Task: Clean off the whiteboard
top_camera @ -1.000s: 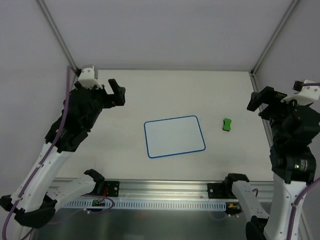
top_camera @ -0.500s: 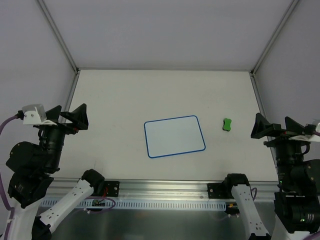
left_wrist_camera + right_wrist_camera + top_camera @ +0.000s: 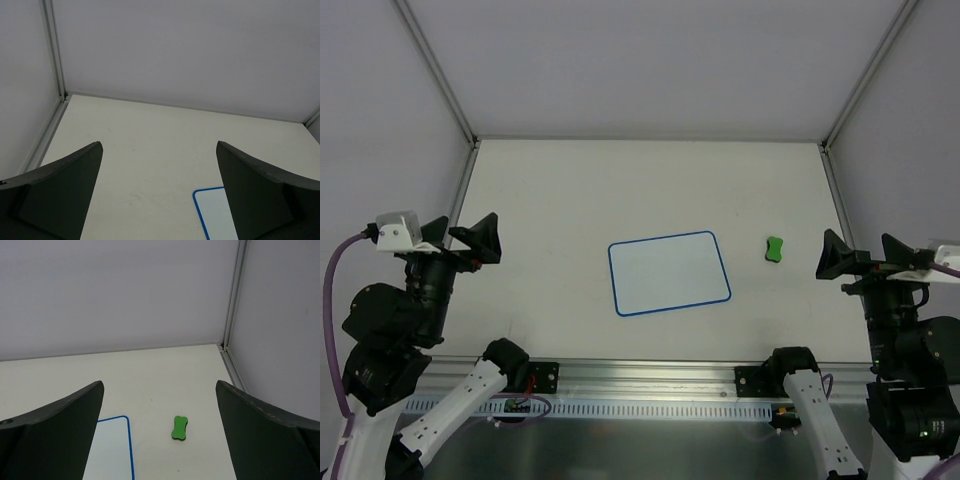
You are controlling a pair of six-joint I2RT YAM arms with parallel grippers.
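The whiteboard (image 3: 669,273), white with a thin blue border, lies flat in the middle of the table and shows no marks. Its corner also shows in the left wrist view (image 3: 212,216) and its edge in the right wrist view (image 3: 109,450). A small green eraser (image 3: 775,249) lies just right of the board, apart from it, and shows in the right wrist view (image 3: 179,428). My left gripper (image 3: 463,238) is open and empty at the left side, well clear of the board (image 3: 159,146). My right gripper (image 3: 865,258) is open and empty at the right side, right of the eraser (image 3: 160,385).
Grey walls with metal frame posts (image 3: 438,72) enclose the table on three sides. A metal rail (image 3: 650,380) with the arm bases runs along the near edge.
Both arms have pulled back from farther up the table to the near left and right sides. In the last half second they only shifted slightly. Board and eraser have not moved.
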